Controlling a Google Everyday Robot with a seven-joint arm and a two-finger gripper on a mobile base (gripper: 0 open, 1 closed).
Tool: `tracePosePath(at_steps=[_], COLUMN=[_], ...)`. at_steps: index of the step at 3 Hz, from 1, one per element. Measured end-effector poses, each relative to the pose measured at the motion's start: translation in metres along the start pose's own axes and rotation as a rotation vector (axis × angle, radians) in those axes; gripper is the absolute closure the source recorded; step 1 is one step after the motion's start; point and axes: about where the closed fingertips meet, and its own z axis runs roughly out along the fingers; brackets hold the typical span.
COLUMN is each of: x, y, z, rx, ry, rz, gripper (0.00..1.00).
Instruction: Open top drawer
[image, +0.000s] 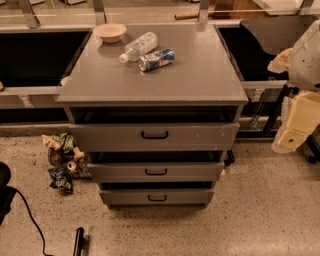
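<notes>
Hanging at the frame's right edge, its fingers wide open, the gripper (296, 125) sits well apart from the top drawer (200, 136); an angled reach may slip off the handle (154, 134).

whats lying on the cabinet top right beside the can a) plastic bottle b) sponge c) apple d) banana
A: a plastic bottle lies beside the can on the cabinet top; the gripper is in view with the pale arm at the right edge.
</notes>
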Motion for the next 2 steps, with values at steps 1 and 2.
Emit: tracePosePath(at_steps=[1, 2], x=[-0.005, -0.014], y=[0.005, 0.013], z=[0.037, 0.073], rx=[-0.037, -0.064], ry=[-0.075, -0.174], rz=[-0.063, -0.117], gripper=[0.00, 0.00])
